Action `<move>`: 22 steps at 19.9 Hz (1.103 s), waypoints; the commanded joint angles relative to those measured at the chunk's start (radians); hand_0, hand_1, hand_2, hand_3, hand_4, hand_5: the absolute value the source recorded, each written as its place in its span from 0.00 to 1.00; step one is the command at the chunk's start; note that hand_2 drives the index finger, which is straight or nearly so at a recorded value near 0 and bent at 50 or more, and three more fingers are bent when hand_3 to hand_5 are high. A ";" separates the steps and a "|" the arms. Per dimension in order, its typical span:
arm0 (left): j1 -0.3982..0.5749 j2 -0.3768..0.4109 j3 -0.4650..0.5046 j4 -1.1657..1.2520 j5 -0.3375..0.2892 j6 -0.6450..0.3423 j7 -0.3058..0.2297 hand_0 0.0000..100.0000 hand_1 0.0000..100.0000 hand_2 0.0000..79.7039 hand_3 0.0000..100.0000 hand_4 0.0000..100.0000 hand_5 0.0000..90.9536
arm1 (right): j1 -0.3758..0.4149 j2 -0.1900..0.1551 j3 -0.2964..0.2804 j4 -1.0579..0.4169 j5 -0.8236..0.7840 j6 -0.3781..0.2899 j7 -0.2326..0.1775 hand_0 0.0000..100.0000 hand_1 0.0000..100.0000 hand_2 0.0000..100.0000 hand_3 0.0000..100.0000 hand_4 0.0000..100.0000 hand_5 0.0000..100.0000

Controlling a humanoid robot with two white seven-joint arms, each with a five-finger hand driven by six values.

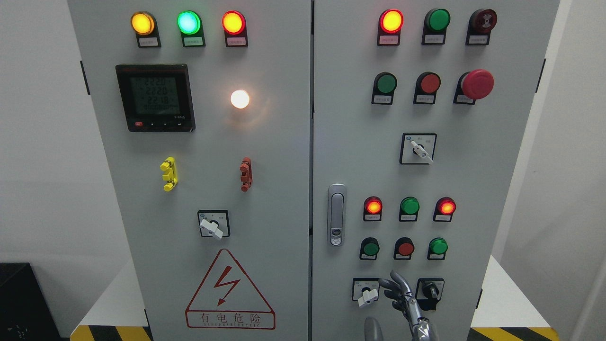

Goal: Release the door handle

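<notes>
right hand (402, 298) below door handle (336, 214), fingers (396, 280) loosely curled, holding nothing

You see a hand (402, 296) with loosely curled fingers low on the right door, well below the closed door handle (336, 214).

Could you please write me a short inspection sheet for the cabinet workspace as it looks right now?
Surface: grey cabinet front, both doors closed.
Job's things: door handle flush on the right door, nothing gripping it.
Clutter: nothing seen.
Grippers: one hand at the bottom edge, below the handle and clear of it, fingers relaxed; its side is unclear.
Cables: nothing seen.
Surroundings: lamps lit, emergency stop button top right, hazard tape on the floor.
</notes>
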 commanded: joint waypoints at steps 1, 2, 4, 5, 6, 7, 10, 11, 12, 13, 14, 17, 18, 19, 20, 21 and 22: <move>0.000 0.000 -0.020 -0.017 0.000 -0.001 0.001 0.00 0.00 0.03 0.08 0.01 0.00 | -0.044 0.000 -0.014 0.023 0.232 0.001 0.007 0.48 0.32 0.00 0.89 0.87 0.90; 0.000 0.000 -0.020 -0.017 0.000 -0.001 0.001 0.00 0.00 0.03 0.08 0.01 0.00 | -0.063 0.000 -0.014 0.035 0.272 0.001 0.007 0.47 0.33 0.00 0.92 0.89 0.93; 0.000 0.000 -0.020 -0.017 0.000 -0.001 0.001 0.00 0.00 0.03 0.09 0.01 0.00 | -0.101 0.000 -0.014 0.066 0.350 0.001 0.007 0.46 0.33 0.01 1.00 0.97 0.97; 0.000 0.000 -0.020 -0.015 0.000 -0.001 0.001 0.00 0.00 0.03 0.09 0.01 0.00 | -0.116 0.000 -0.014 0.078 0.390 0.001 0.008 0.46 0.33 0.01 1.00 0.98 0.98; 0.000 0.000 -0.020 -0.015 0.000 -0.001 0.001 0.00 0.00 0.03 0.08 0.01 0.00 | -0.129 0.000 -0.014 0.094 0.431 0.001 0.007 0.46 0.33 0.02 1.00 1.00 0.98; 0.000 0.000 -0.020 -0.017 0.000 -0.001 0.001 0.00 0.00 0.03 0.08 0.01 0.00 | -0.140 0.000 -0.013 0.110 0.476 0.001 0.007 0.46 0.34 0.03 1.00 1.00 0.98; 0.000 0.000 -0.020 -0.017 0.000 -0.001 0.001 0.00 0.00 0.03 0.08 0.01 0.00 | -0.170 0.000 -0.007 0.150 0.609 0.001 0.008 0.45 0.33 0.04 1.00 0.99 0.98; 0.000 0.000 -0.020 -0.017 0.000 0.001 -0.001 0.00 0.00 0.03 0.08 0.01 0.00 | -0.176 0.002 -0.004 0.161 0.655 0.001 0.008 0.45 0.33 0.04 1.00 0.99 0.99; 0.000 0.000 -0.020 -0.017 0.000 -0.001 -0.001 0.00 0.00 0.03 0.08 0.01 0.00 | -0.181 0.002 0.000 0.170 0.689 0.001 0.008 0.45 0.32 0.04 1.00 1.00 0.99; 0.000 0.000 -0.020 -0.017 0.000 -0.001 0.001 0.00 0.00 0.03 0.08 0.01 0.00 | -0.184 0.003 0.010 0.181 0.708 0.001 0.010 0.46 0.32 0.04 1.00 1.00 0.99; 0.000 0.000 -0.020 -0.015 0.000 -0.001 0.001 0.00 0.00 0.03 0.08 0.01 0.00 | -0.186 0.003 0.019 0.187 0.717 0.001 0.011 0.46 0.32 0.04 1.00 1.00 0.99; 0.000 0.000 -0.020 -0.017 0.000 -0.001 0.001 0.00 0.00 0.03 0.08 0.01 0.00 | -0.192 0.003 0.035 0.201 0.767 0.001 0.031 0.45 0.31 0.04 1.00 1.00 0.99; 0.000 0.000 -0.020 -0.017 0.000 -0.001 -0.001 0.00 0.00 0.03 0.08 0.01 0.00 | -0.193 0.003 0.038 0.209 0.789 0.001 0.036 0.44 0.31 0.03 1.00 1.00 0.99; 0.000 0.000 -0.020 -0.017 0.000 -0.001 0.001 0.00 0.00 0.03 0.08 0.01 0.00 | -0.201 0.003 0.038 0.216 0.807 0.003 0.036 0.44 0.31 0.02 1.00 1.00 0.99; 0.000 0.000 -0.020 -0.017 0.000 -0.001 0.001 0.00 0.00 0.03 0.08 0.01 0.00 | -0.213 0.003 0.039 0.232 0.821 0.006 0.034 0.44 0.31 0.02 1.00 1.00 0.99; 0.000 0.000 -0.020 -0.017 0.000 -0.001 0.001 0.00 0.00 0.03 0.08 0.01 0.00 | -0.224 0.003 0.039 0.247 0.826 0.016 0.034 0.44 0.31 0.01 1.00 1.00 0.99; 0.000 0.000 -0.020 -0.017 0.000 -0.001 0.001 0.00 0.00 0.03 0.08 0.01 0.00 | -0.238 0.003 0.041 0.258 0.828 0.036 0.034 0.44 0.31 0.01 1.00 1.00 0.99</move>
